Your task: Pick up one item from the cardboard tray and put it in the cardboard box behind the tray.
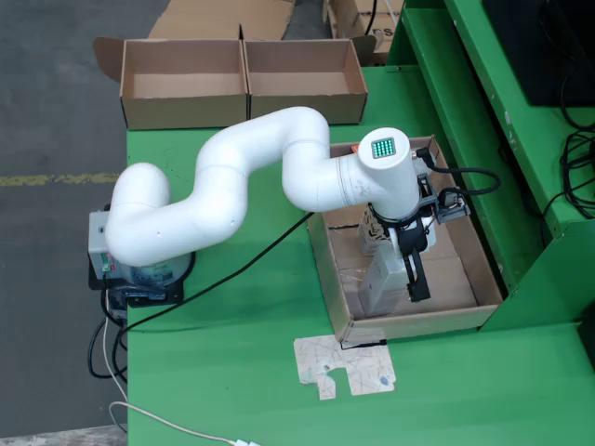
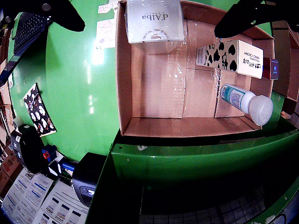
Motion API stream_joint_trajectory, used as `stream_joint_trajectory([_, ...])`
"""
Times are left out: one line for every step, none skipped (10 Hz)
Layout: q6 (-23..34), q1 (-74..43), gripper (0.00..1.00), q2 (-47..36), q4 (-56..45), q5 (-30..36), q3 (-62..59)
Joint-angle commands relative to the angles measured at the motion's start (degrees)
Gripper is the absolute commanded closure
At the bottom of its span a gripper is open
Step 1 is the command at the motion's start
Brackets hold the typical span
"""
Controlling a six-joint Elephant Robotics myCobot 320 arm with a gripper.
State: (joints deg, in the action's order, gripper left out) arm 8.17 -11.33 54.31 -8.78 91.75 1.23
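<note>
The open cardboard tray [image 1: 483,279] sits on the green table at the right of the fixed view, with my gripper [image 1: 402,276] low over it. In the gripper view the tray [image 2: 124,93] holds a white d'Alba box [image 2: 154,21], a white box with a black spade pattern [image 2: 238,56], a teal bottle with a white cap [image 2: 247,100] and a small blue item [image 2: 274,69]. My gripper [image 2: 156,14] is open wide. Its dark fingers [image 2: 63,14] stand either side of the d'Alba box [image 1: 379,279], apart from it. Two open cardboard boxes [image 1: 184,82] stand side by side at the back.
A flat cardboard scrap [image 1: 344,367] lies in front of the tray. A raised green ledge [image 1: 521,186] runs along the tray's right side. A black cable [image 1: 242,269] crosses the table. The gripper view shows a keyboard [image 2: 28,28] and a patterned card [image 2: 39,114].
</note>
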Motion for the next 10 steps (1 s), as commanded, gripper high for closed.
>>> stream_joint_trajectory([0.35, 0.42, 0.00, -1.03, 0.84, 0.31, -1.23])
stream_joint_trajectory([0.34, 0.45, 0.00, -1.23, 0.16, 0.53, -1.23])
stream_joint_trajectory([0.36, 0.50, 0.00, -1.11, -0.16, 0.57, -1.23])
stream_joint_trajectory([0.32, 0.68, 0.00, -0.90, -0.79, 0.53, -1.23])
stream_joint_trajectory([0.26, 0.62, 0.00, -0.70, -0.41, 0.58, -1.23])
stream_joint_trajectory([0.28, 0.55, 0.00, -0.37, -0.16, 0.54, -1.23])
stream_joint_trajectory([0.21, 0.55, 0.00, 0.06, -0.10, 0.56, -1.23])
stream_joint_trajectory([0.21, 0.55, 0.00, 0.06, -0.10, 0.56, -1.23])
stream_joint_trajectory([0.25, 0.49, 0.00, 0.42, 0.10, 0.60, -1.23])
stream_joint_trajectory([0.30, 0.39, 0.00, 0.77, 0.40, 0.68, -1.23])
